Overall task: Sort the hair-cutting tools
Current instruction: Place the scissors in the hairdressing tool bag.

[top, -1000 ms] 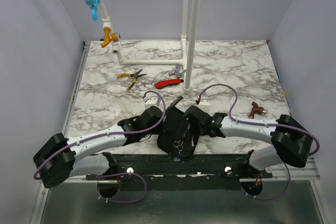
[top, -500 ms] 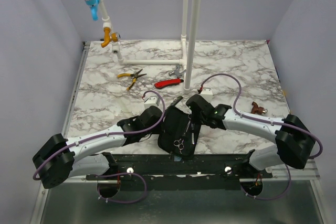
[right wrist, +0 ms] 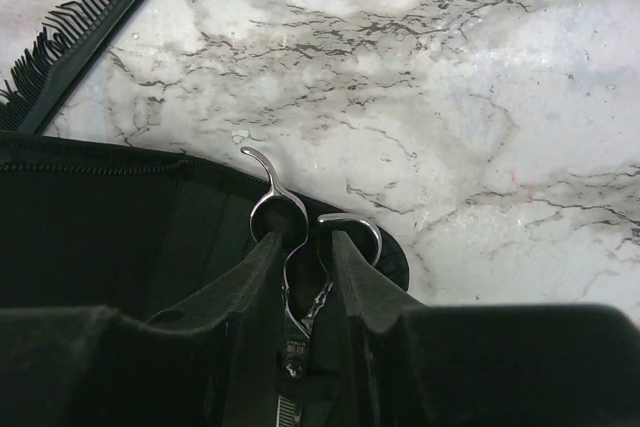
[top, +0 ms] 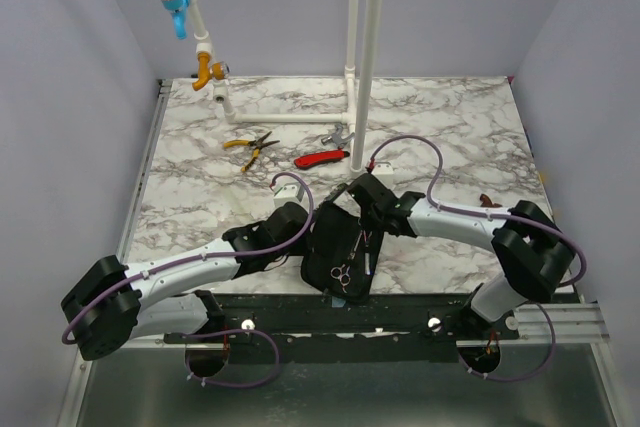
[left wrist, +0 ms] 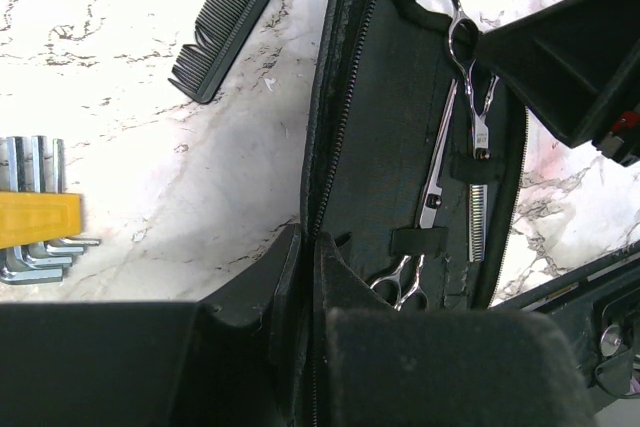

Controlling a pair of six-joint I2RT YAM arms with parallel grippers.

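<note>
My left gripper is clamped on the black zip case's edge, black comb lying loose beside it. My right gripper straddles the pocketed scissors' handles, fingers slightly apart; closing off-center could drag them out.

Comb cut off by frame edge

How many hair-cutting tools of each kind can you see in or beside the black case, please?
Scissors: 2, a toothed pair and a plain pair, both inside the case
Comb: 1, lying outside the case
Total: 3
</note>
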